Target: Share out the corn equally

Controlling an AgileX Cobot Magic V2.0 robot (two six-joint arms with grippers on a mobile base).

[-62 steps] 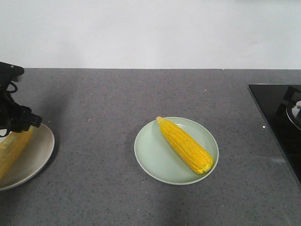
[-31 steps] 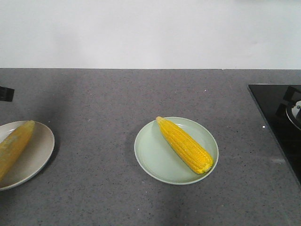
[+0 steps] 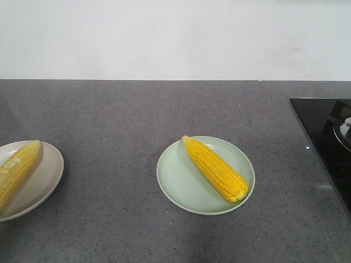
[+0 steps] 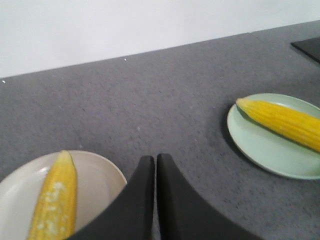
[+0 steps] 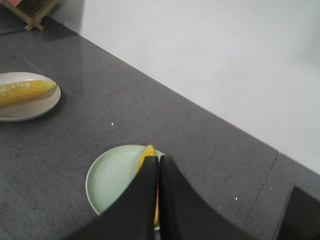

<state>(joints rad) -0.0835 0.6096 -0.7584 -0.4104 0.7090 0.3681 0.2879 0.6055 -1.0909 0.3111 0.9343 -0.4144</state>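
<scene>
One cob of corn point(image 3: 216, 169) lies diagonally on the pale green plate point(image 3: 178, 181) in the middle of the counter. A second cob of corn point(image 3: 16, 171) rests on the beige plate point(image 3: 45, 175) at the left edge. My left gripper point(image 4: 155, 159) is shut and empty, held back short of the beige plate point(image 4: 100, 175), whose corn point(image 4: 57, 197) shows at lower left. My right gripper point(image 5: 158, 159) is shut and empty, high up and short of the green plate point(image 5: 112, 180), covering most of its corn point(image 5: 149, 151) in the wrist view. Neither gripper appears in the front view.
A black cooktop point(image 3: 326, 142) with a burner occupies the counter's right side. A white wall runs along the back. In the right wrist view a wooden stand point(image 5: 35, 12) stands at the far left corner.
The left arm, over the beige plate a second ago, has drawn back out of the front view, leaving the corn lying on that plate. The middle plate and its cob have not moved.
</scene>
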